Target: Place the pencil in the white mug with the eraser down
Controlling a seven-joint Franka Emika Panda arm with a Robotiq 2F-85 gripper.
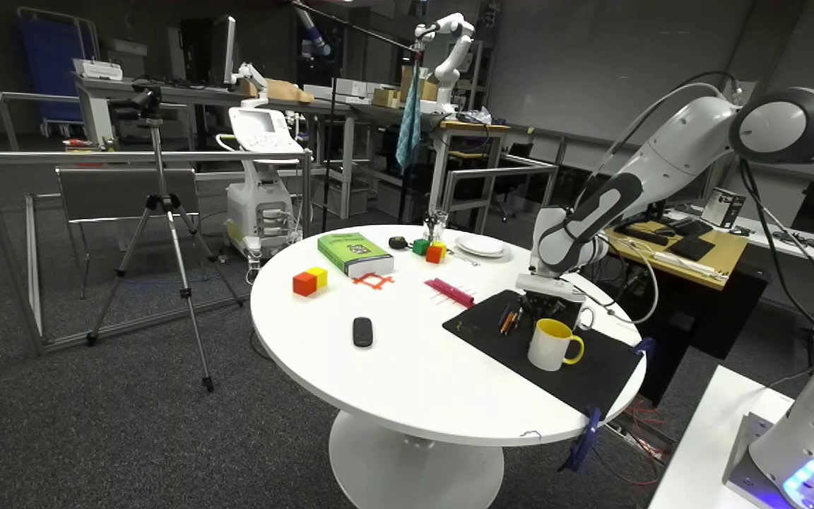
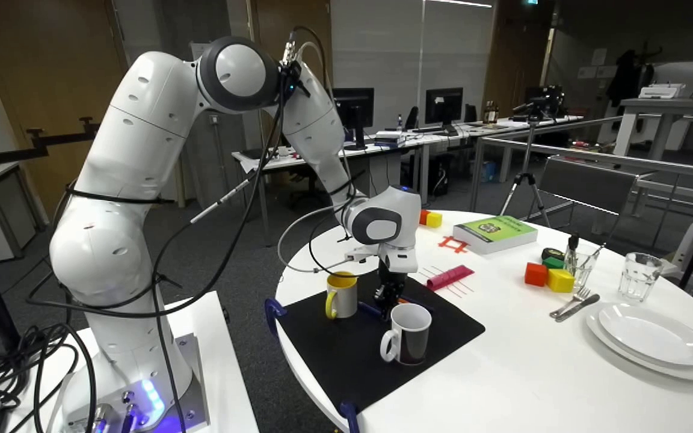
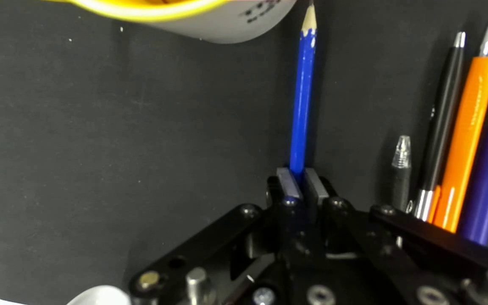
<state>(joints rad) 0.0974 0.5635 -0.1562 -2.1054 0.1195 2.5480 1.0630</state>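
The white mug (image 1: 548, 346) has a yellow inside and a yellow loop handle. It stands upright on the black mat in both exterior views (image 2: 343, 297), and part of it shows at the top of the wrist view (image 3: 223, 25). A blue pencil (image 3: 303, 93) lies along the mat with its sharpened tip beside the mug's base. My gripper (image 3: 302, 176) points down at the mat, shut on the pencil away from its tip. The pencil's other end is hidden by the fingers. In an exterior view the gripper (image 2: 386, 297) is between the white mug and a dark mug.
The dark mug (image 2: 411, 337) with a white handle stands close to the gripper on the mat (image 2: 334, 358). Several pens, including an orange pen (image 3: 468, 131), lie right of the fingers. A book (image 1: 356, 253), cubes (image 1: 309, 281), plates (image 2: 653, 337) and a glass (image 2: 640, 276) stand farther off.
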